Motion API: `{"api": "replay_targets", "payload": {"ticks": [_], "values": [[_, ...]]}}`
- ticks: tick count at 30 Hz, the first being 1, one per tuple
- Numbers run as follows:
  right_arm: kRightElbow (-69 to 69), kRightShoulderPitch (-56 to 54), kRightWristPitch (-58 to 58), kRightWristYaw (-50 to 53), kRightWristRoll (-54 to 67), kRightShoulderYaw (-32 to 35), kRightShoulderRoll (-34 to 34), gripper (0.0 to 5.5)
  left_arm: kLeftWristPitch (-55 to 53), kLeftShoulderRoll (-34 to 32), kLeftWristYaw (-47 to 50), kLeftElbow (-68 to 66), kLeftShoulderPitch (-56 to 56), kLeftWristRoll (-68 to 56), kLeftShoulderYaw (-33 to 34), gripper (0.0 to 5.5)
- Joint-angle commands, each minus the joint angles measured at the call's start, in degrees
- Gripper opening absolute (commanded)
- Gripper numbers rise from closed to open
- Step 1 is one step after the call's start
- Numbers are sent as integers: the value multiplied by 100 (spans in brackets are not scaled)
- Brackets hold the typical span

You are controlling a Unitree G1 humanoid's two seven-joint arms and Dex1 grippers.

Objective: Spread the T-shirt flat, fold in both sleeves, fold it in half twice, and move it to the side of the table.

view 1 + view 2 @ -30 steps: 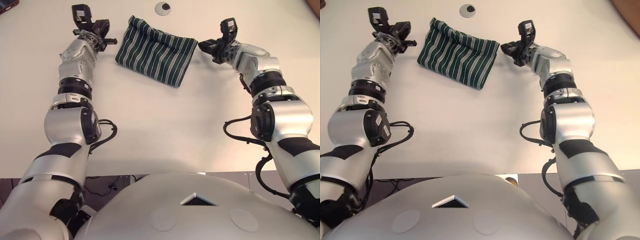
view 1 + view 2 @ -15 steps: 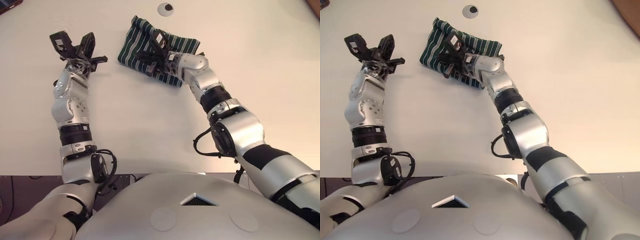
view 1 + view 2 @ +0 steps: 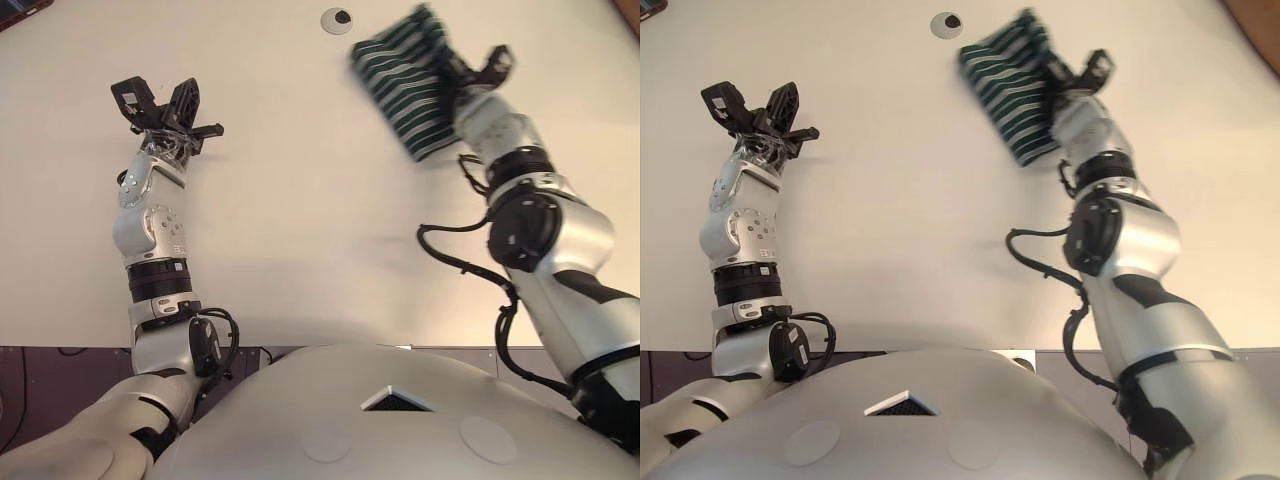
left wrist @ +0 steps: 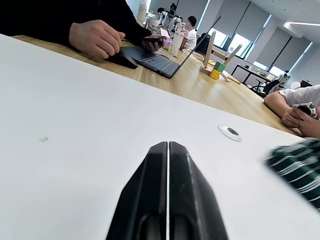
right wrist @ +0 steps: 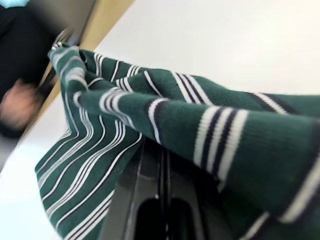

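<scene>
The folded green T-shirt with white stripes (image 3: 405, 70) is just right of the far middle of the white table (image 3: 300, 220), bunched and partly lifted. My right gripper (image 3: 455, 85) is shut on its right edge. In the right wrist view the striped cloth (image 5: 100, 150) drapes over the closed fingers (image 5: 155, 200). My left gripper (image 3: 203, 129) is raised over the table's left side, well away from the shirt. Its fingertips (image 4: 167, 147) are pressed together with nothing between them. From the left wrist, the T-shirt (image 4: 300, 165) lies far off across the table.
A round cable grommet (image 3: 337, 18) sits in the table's far edge, just left of the shirt. Beyond the table, a person's hands rest by a laptop (image 4: 150, 57) on a wooden desk. The table's middle and front are bare.
My right arm took hold of the shirt near the far middle of the table and swept it to the right. My left arm drew back to the left, then hardly moved.
</scene>
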State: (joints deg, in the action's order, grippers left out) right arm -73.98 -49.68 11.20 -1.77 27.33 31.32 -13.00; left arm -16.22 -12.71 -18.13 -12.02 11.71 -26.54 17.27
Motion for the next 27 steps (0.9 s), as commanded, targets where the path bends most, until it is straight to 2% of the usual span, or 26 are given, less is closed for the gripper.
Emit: {"api": "replay_targets", "payload": {"ticks": [1, 6, 12, 17, 19, 24, 27], "values": [[-223, 1038, 22, 931, 131, 472, -812, 3, -73, 42, 119, 216, -283, 28, 45, 0], [-71, 1641, 372, 1093, 41, 487, -1384, 3, -75, 86, 218, 438, -520, 40, 40, 0], [651, 1398, 834, 20, -7, 29, -1044, 3, 80, -7, 356, 438, -708, 343, -53, 0], [3166, 1664, -424, -290, -1028, -1328, -643, 3, 728, -140, 875, 676, -792, 1301, -259, 0], [3803, 1797, -720, -297, -1295, -1637, -472, 3, 956, -80, 1169, 758, -818, 1711, -398, 0], [4412, 2122, -1354, -220, -1945, -2227, -197, 3, 1321, 114, 1529, 1121, -799, 2184, -646, 0], [4453, 2152, -1507, -192, -2145, -2429, -36, 3, 1148, 309, 1728, 1162, -782, 2248, -711, 0]]}}
